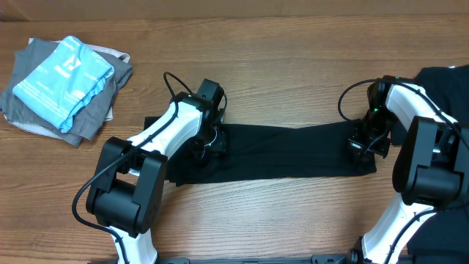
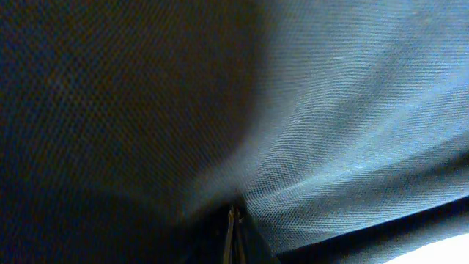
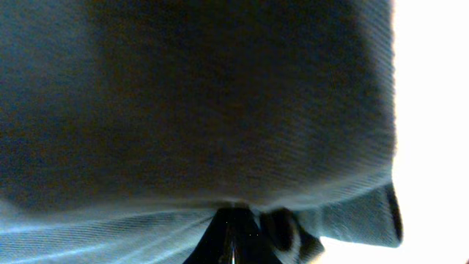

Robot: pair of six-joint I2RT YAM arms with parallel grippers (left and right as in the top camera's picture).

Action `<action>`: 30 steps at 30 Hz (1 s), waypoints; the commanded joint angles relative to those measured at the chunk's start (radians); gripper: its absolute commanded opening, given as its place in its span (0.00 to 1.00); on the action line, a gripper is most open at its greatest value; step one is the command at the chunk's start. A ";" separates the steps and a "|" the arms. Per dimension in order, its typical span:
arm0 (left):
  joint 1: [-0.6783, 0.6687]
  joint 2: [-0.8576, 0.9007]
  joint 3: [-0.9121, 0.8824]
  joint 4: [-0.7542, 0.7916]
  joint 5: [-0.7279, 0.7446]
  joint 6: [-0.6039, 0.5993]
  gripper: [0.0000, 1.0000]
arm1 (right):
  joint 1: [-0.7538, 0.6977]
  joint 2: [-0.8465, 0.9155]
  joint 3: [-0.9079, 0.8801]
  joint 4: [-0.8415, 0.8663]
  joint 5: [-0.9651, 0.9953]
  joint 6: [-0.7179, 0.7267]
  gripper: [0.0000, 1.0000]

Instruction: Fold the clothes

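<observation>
One black shirt [image 1: 293, 150] is folded to a long band on the worktop [image 1: 293, 44]; my left fingers [image 2: 228, 246] and right fingers [image 3: 233, 231] pinch its ends. Cross-folds remain, I judge.

One black T-shirt [image 1: 286, 150], matte and soft, is bunched into a long narrow band lying flat across the middle of the table [image 1: 293, 59]. My left claw [image 1: 209, 139] and my right claw [image 1: 364, 144] pinch its ends. More black clothes [image 1: 451, 77] are heaped at the table's right edge.
</observation>
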 commanded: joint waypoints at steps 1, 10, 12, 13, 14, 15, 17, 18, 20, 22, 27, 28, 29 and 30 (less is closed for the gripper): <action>-0.006 0.009 -0.029 0.016 -0.037 -0.013 0.04 | -0.017 -0.005 -0.008 -0.003 0.036 0.035 0.04; -0.006 0.006 -0.043 0.055 -0.053 -0.013 0.04 | -0.030 -0.005 -0.008 -0.015 0.039 0.037 0.21; -0.006 0.001 -0.036 0.044 -0.038 0.003 0.04 | -0.031 -0.005 -0.005 -0.028 0.039 0.037 0.27; -0.006 -0.002 -0.029 0.032 -0.027 0.015 0.04 | -0.033 -0.005 0.001 -0.034 0.039 0.037 0.30; -0.006 -0.007 -0.020 0.016 -0.020 0.023 0.04 | -0.034 -0.006 0.009 -0.040 0.039 0.037 0.31; -0.006 -0.013 -0.008 -0.006 -0.019 0.026 0.04 | -0.034 -0.006 0.020 -0.050 0.039 0.037 0.32; -0.006 -0.037 0.015 -0.047 -0.020 0.032 0.04 | -0.034 -0.008 0.042 -0.066 0.039 0.037 0.34; -0.006 -0.054 0.026 -0.064 -0.023 0.032 0.04 | -0.034 -0.009 0.053 -0.074 0.039 0.036 0.36; -0.006 -0.095 0.038 -0.081 -0.021 0.031 0.05 | -0.034 -0.009 0.069 -0.085 0.039 0.033 0.40; -0.006 -0.141 0.040 -0.095 -0.013 0.016 0.05 | -0.034 -0.009 0.071 -0.090 0.039 0.027 0.42; -0.005 -0.173 0.040 -0.149 -0.018 0.000 0.06 | -0.035 -0.011 0.092 -0.096 -0.052 -0.077 0.42; -0.005 -0.172 0.040 -0.159 -0.020 -0.003 0.06 | -0.037 -0.014 0.107 -0.105 -0.080 -0.100 0.42; -0.005 -0.171 0.040 -0.169 -0.022 -0.006 0.06 | -0.040 -0.018 0.131 -0.121 -0.102 -0.114 0.42; -0.005 -0.171 0.040 -0.179 -0.023 -0.006 0.05 | -0.043 -0.024 0.156 -0.139 -0.113 -0.122 0.42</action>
